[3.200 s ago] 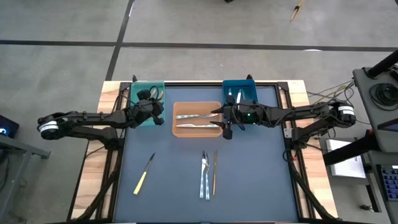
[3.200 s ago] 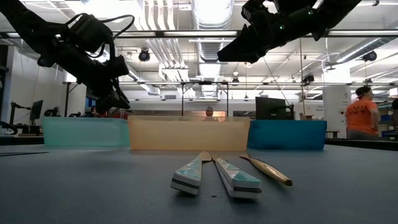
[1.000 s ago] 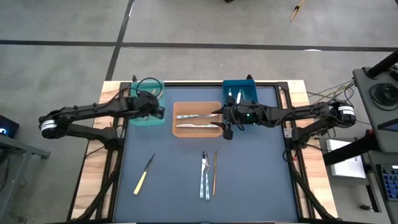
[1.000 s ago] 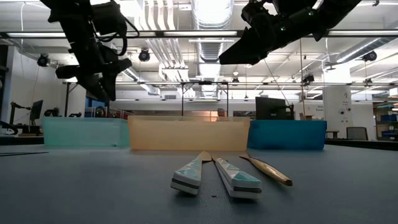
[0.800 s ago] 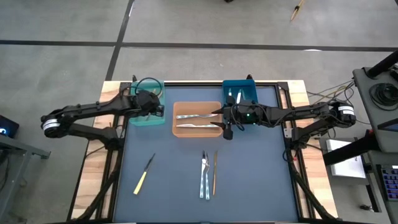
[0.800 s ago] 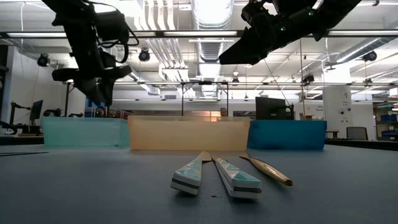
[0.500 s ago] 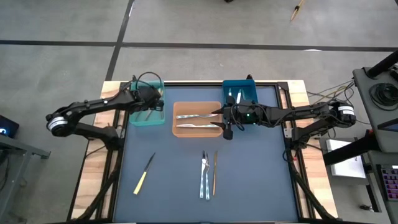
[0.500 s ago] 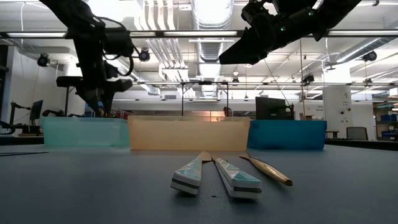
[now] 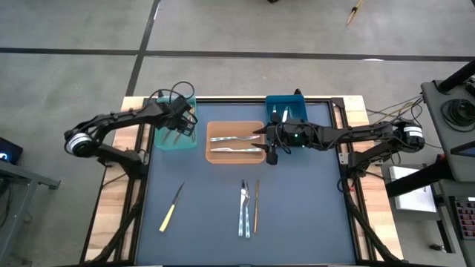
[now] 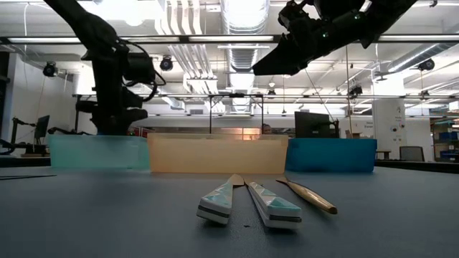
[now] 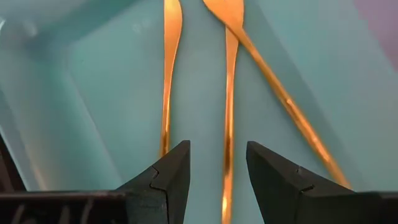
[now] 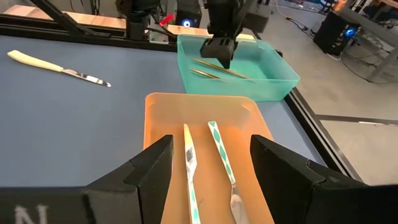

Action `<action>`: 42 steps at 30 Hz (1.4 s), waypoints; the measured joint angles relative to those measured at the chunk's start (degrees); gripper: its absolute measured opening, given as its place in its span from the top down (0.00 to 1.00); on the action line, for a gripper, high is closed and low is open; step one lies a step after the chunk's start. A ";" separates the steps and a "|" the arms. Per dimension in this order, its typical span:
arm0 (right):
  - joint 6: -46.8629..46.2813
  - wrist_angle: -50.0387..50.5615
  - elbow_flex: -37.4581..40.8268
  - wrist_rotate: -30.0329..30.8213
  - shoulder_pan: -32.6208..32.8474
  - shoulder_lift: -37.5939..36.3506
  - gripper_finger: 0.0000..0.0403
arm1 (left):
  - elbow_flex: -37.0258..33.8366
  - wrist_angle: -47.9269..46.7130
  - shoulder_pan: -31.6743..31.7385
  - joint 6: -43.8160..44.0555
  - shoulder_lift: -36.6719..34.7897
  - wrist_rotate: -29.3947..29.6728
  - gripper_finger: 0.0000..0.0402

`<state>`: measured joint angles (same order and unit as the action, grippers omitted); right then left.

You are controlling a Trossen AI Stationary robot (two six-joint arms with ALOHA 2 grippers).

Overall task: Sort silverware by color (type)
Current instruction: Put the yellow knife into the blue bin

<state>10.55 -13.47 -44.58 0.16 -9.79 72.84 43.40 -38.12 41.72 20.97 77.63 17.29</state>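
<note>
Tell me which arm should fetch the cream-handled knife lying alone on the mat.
Left. The cream-handled knife lies on the left arm's side, and the left gripper hangs over the teal bin, open and empty.

Two dark, slim, jointed arms with looping black cables, white rings near the bases, and notched black fingers (image 11: 168,180).

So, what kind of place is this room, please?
Probably a robotics lab or workshop hall: exposed ceiling ducts and pipes overhead, computer monitors behind the table, and a control console with loose cables beside it.
</note>
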 joint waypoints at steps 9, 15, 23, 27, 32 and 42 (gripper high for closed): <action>0.02 0.00 0.00 -0.02 -0.01 0.00 0.49 | 0.00 -0.01 2.07 -2.49 3.58 0.18 0.65; 0.00 0.02 0.00 -0.02 -0.01 0.00 0.49 | 0.00 0.06 1.25 -2.07 1.31 0.30 0.65; -9.38 -1.15 0.00 1.32 -0.01 -0.04 0.49 | -0.01 0.79 -6.96 -0.50 -6.67 2.56 0.65; -22.26 -1.83 0.00 1.31 0.50 -0.07 0.49 | -1.04 3.34 -15.85 0.53 -11.09 8.35 0.65; -34.58 -1.62 0.00 0.72 5.23 0.04 0.49 | -2.99 9.60 -27.73 -0.95 -15.23 13.77 0.65; -49.51 7.86 -5.64 0.91 14.87 0.94 0.49 | -3.07 12.13 -43.31 -2.92 -16.80 15.59 0.65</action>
<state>-38.96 -5.62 -50.22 1.08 5.08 73.78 40.33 -25.99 -1.58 18.04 60.83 32.88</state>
